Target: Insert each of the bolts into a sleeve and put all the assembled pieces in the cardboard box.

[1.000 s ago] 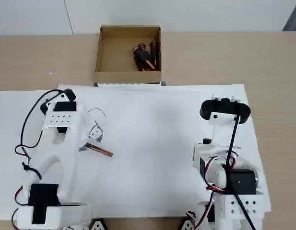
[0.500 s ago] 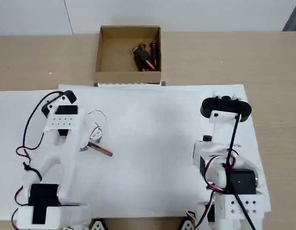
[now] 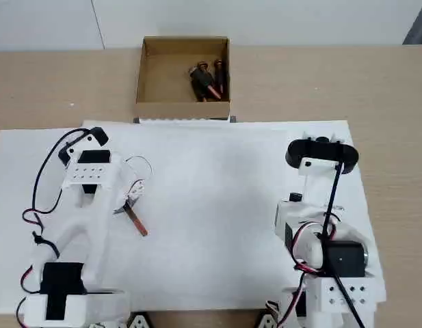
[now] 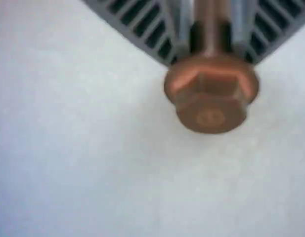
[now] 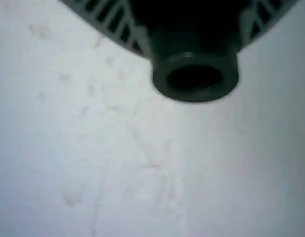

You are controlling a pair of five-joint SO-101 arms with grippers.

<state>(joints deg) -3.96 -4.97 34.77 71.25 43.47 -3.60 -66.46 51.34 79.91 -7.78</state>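
Observation:
A copper bolt [image 3: 136,221] is clamped by its shank in my left gripper [image 3: 130,207], low over the white sheet at the left. In the left wrist view the bolt's hex head [image 4: 210,98] juts out from between the grey ribbed fingers [image 4: 137,22], and the gripper [image 4: 209,22] is shut on it. My right gripper [image 5: 194,22] is shut on a black sleeve [image 5: 195,78], whose open end faces the camera just above the sheet. The right arm [image 3: 321,205] stands at the right side. The cardboard box [image 3: 183,109] at the back holds several assembled pieces [image 3: 208,80].
A white sheet [image 3: 224,205] covers the table in front of the box and between the two arms. Bare wooden table [image 3: 388,89] lies around it. Cables hang along both arms.
The bolt in my left gripper has swung from pointing right across the sheet to pointing down toward the table's front. The right arm has barely moved.

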